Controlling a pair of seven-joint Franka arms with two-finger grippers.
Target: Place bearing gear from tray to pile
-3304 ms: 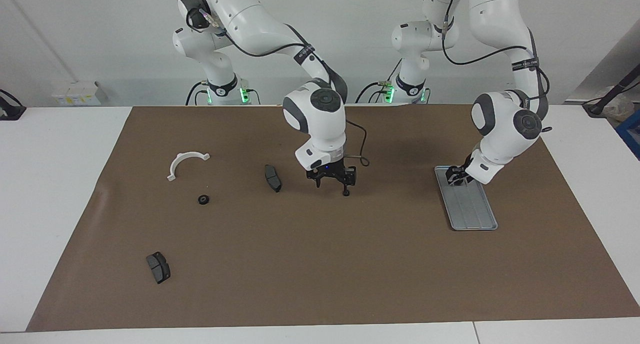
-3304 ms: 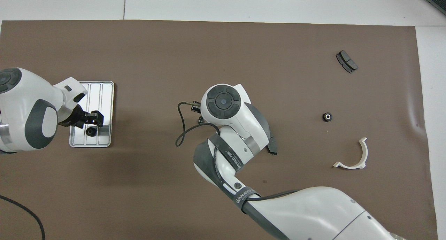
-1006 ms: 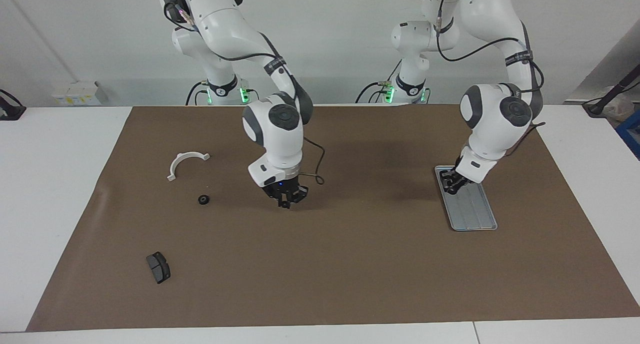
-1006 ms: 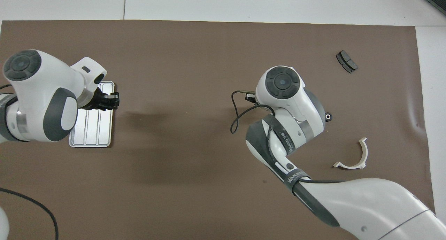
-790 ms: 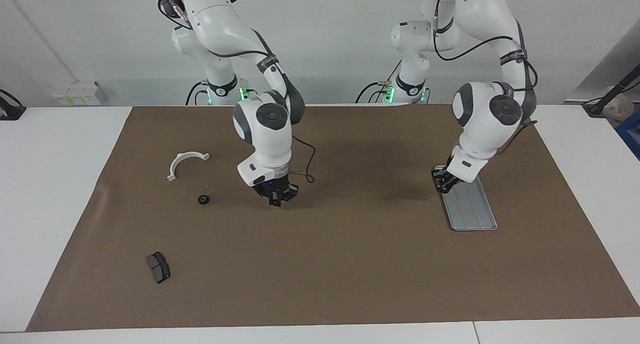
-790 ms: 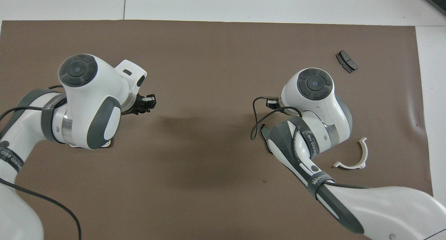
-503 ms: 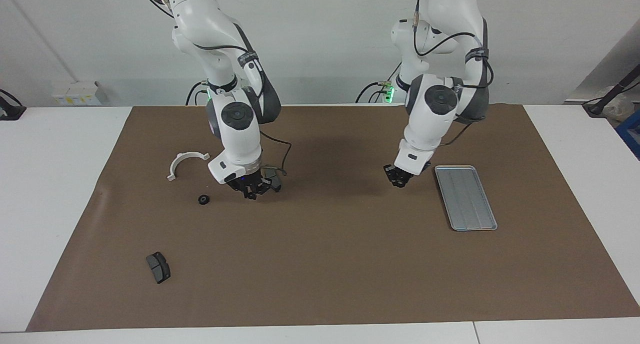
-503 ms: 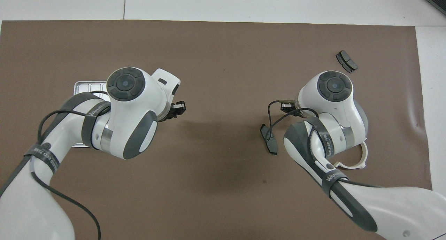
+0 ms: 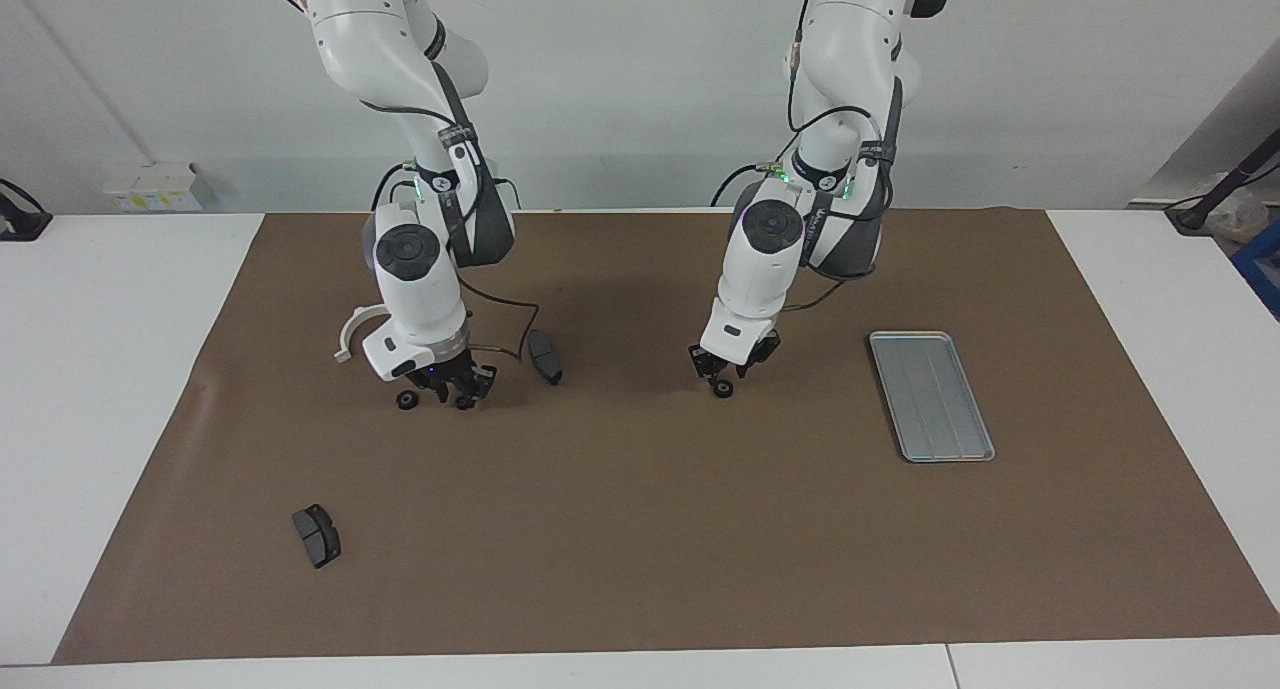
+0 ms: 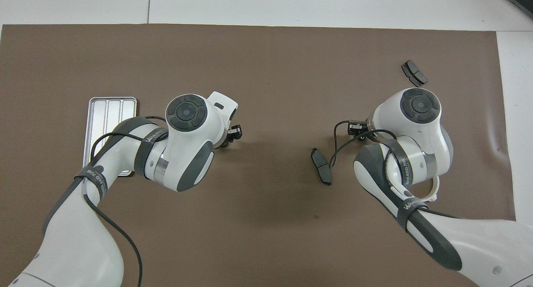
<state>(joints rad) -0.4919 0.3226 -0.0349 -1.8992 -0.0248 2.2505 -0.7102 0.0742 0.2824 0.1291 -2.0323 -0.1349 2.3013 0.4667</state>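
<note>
The silver tray (image 9: 935, 399) (image 10: 108, 124) lies toward the left arm's end of the mat, with nothing on it. My left gripper (image 9: 722, 377) (image 10: 231, 137) hangs low over the mat's middle, with a small black bearing gear (image 9: 722, 389) right at its tip; whether it grips the gear I cannot tell. My right gripper (image 9: 445, 394) is low at the pile. One black gear (image 9: 465, 403) sits at its tip and another gear (image 9: 407, 400) lies on the mat just beside it.
The pile spreads over the right arm's end: a white semicircular bracket (image 9: 350, 329) (image 10: 435, 187), a dark brake pad (image 9: 545, 357) (image 10: 321, 166) between the two grippers, and a second brake pad (image 9: 316, 535) (image 10: 414, 73) farther from the robots.
The left gripper lifted a gear off the tray and carried it to the mat's middle. The right gripper moved from the middle, past the brake pad, down to the gear by the bracket.
</note>
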